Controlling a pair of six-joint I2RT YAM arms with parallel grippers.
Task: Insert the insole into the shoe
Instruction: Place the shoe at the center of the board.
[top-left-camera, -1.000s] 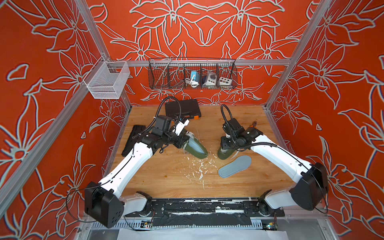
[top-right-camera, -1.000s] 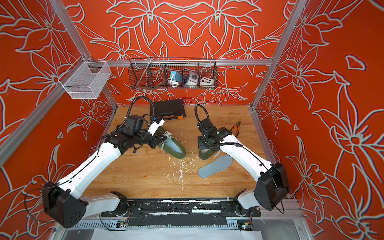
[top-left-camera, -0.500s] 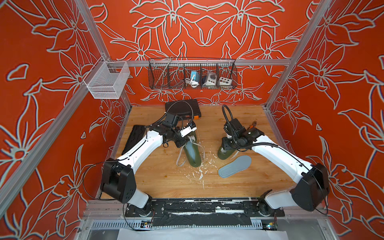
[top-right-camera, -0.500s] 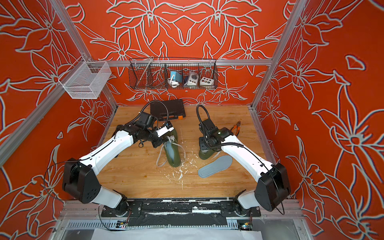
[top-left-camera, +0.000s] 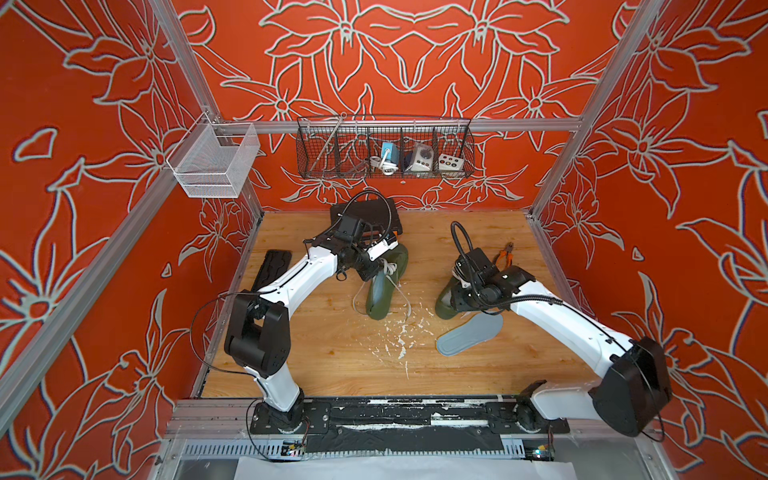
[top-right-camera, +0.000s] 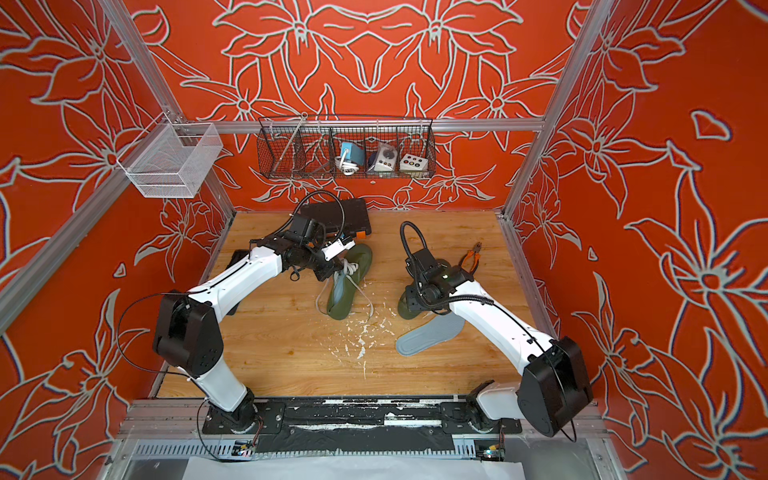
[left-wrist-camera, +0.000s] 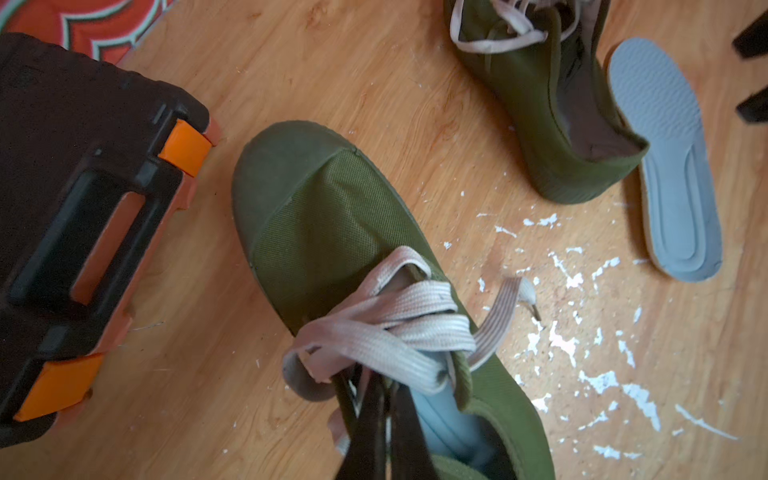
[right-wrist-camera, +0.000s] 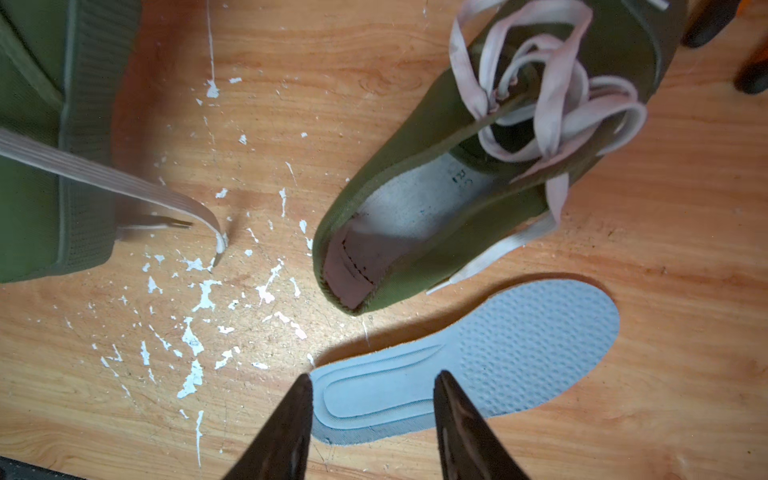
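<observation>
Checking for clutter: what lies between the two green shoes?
Wooden table scattered with white flecks, plus a trailing lace from one shoe; the right wrist view shows it.

Blk toolcase (top-left-camera: 374, 212), pliers (top-left-camera: 504, 252), wall basket (top-left-camera: 320, 160), paint flecks (top-left-camera: 395, 337).

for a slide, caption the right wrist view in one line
Open right gripper over the heel of a grey-blue foam insole lying beside an olive-green canvas shoe on a wooden table

Bright even light, soft shadows, blurred edges
</observation>
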